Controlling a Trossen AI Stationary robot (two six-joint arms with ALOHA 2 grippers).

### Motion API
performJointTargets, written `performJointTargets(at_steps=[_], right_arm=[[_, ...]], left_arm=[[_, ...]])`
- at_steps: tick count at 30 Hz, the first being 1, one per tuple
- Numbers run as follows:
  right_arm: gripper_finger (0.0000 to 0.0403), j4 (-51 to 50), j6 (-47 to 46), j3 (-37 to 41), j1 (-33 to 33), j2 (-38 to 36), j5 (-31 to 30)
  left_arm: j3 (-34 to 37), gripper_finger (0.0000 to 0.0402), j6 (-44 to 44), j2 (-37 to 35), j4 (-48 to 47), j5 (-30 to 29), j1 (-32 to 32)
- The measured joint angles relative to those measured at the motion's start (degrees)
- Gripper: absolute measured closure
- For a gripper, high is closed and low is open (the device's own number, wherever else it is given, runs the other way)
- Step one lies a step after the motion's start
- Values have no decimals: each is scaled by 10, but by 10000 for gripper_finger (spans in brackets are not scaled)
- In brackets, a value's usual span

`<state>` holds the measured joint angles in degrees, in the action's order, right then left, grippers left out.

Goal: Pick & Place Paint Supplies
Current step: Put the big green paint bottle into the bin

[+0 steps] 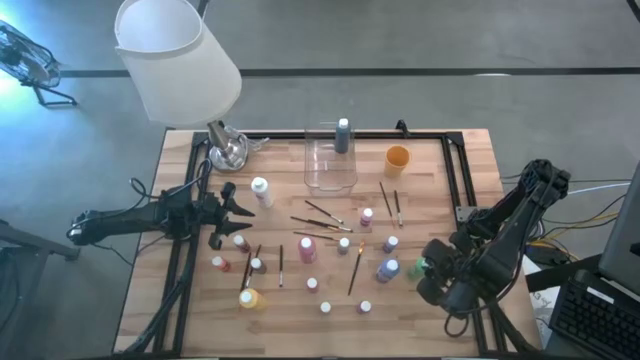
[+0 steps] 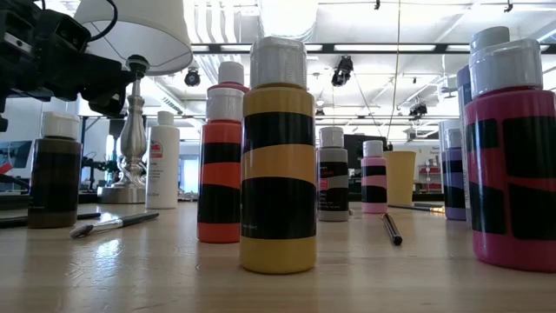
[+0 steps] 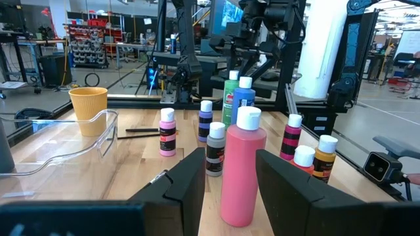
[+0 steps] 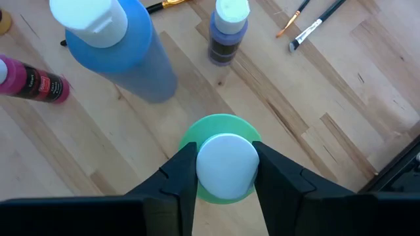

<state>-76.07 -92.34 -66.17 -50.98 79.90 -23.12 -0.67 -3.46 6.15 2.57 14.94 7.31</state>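
The right tool (image 4: 225, 172) was down over a green bottle (image 4: 220, 124) near the right edge of the surface (image 1: 470, 310), its two dark fingers (image 4: 178, 172) pressed against either side of the bottle's white cap, clamped on it from above. Just beside it stood a tall blue bottle (image 4: 115, 49), with a small purple bottle (image 4: 226, 33) a little further off and a dark-labelled pink one (image 4: 29, 80) standing close by. Two thin brushes (image 4: 315, 23) lay on the boards beyond them.

Over on the left, the left tool (image 3: 228, 187) was held well above the surface with its fingers (image 3: 187, 183) apart, a tall pink bottle (image 3: 239, 167) standing some way ahead of it. Ahead of it stood more small bottles: a pale pink one (image 3: 168, 131), a grey one (image 3: 215, 149), a purple one (image 3: 205, 121) and an orange one (image 3: 325, 156).

Seen from overhead, the rest of the paint bottles (image 1: 306, 248) and brushes (image 1: 355, 270) were scattered across the middle of the surface, between the two arms. Toward the back stood a clear plastic box (image 1: 330, 160) with a dark bottle (image 1: 343, 135) at its rim, a small orange cup (image 1: 397, 157) to one side, and a lamp (image 1: 180, 60) at the back left corner.
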Motion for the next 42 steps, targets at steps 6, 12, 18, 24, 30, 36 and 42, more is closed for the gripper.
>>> performJointTargets(at_steps=[6, 12, 18, 24, 30, 36, 42], right_arm=[[273, -2, 3, 0, 5, -9, -2], [287, -3, 53, 0, 36, -33, -10], [277, -3, 116, 0, 90, -70, -26], [287, -1, 194, 0, 159, -106, -39], [278, 4, 274, -11, 236, -127, -47], [286, 46, 397, -53, 308, -123, -60], [284, 128, 525, -100, 379, -113, -71]], left_arm=[[0, 262, 0, 0, 0, 0, 0], [0, 262, 0, 0, 0, 0, 0], [0, 262, 0, 0, 0, 0, 0], [0, 262, 0, 0, 0, 0, 0], [0, 262, 0, 0, 0, 0, 0], [0, 262, 0, 0, 0, 0, 0], [0, 262, 0, 0, 0, 0, 0]])
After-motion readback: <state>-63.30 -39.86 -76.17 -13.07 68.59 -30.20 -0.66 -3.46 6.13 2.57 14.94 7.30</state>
